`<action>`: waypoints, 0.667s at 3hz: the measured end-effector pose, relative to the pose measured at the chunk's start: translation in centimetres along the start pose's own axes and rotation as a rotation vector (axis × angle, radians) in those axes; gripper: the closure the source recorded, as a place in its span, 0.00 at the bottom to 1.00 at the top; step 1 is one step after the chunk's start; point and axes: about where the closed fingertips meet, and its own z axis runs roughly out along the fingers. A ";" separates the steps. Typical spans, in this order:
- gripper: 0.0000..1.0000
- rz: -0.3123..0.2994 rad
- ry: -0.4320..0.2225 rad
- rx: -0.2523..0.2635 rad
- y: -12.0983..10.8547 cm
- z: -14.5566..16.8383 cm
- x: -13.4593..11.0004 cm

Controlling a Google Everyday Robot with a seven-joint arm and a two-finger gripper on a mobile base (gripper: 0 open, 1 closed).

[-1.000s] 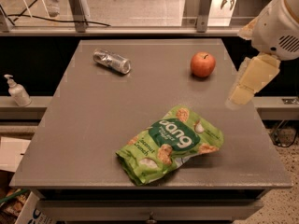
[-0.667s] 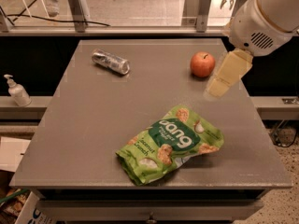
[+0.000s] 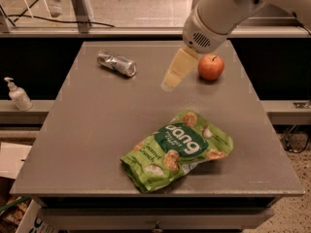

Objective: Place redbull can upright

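Note:
The redbull can [image 3: 116,63] lies on its side at the back left of the grey table [image 3: 92,130], silver with blue patches, its top pointing right. My gripper [image 3: 171,81] hangs from the white arm above the back middle of the table. It is to the right of the can and just left of the apple, apart from both. It holds nothing that I can see.
A red apple [image 3: 211,67] stands at the back right. A green Dang chips bag [image 3: 177,149] lies at the front middle. A soap pump bottle [image 3: 18,94] stands on a ledge left of the table. A rail runs behind the table.
My arm has swung left from the table's right edge, passing in front of the apple, to the back middle, closer to the can. The can, apple and bag have not moved.

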 end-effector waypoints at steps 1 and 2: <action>0.00 0.000 0.000 0.000 0.0 0.0 0.0; 0.00 0.024 -0.050 -0.023 -0.2 1.7 -1.6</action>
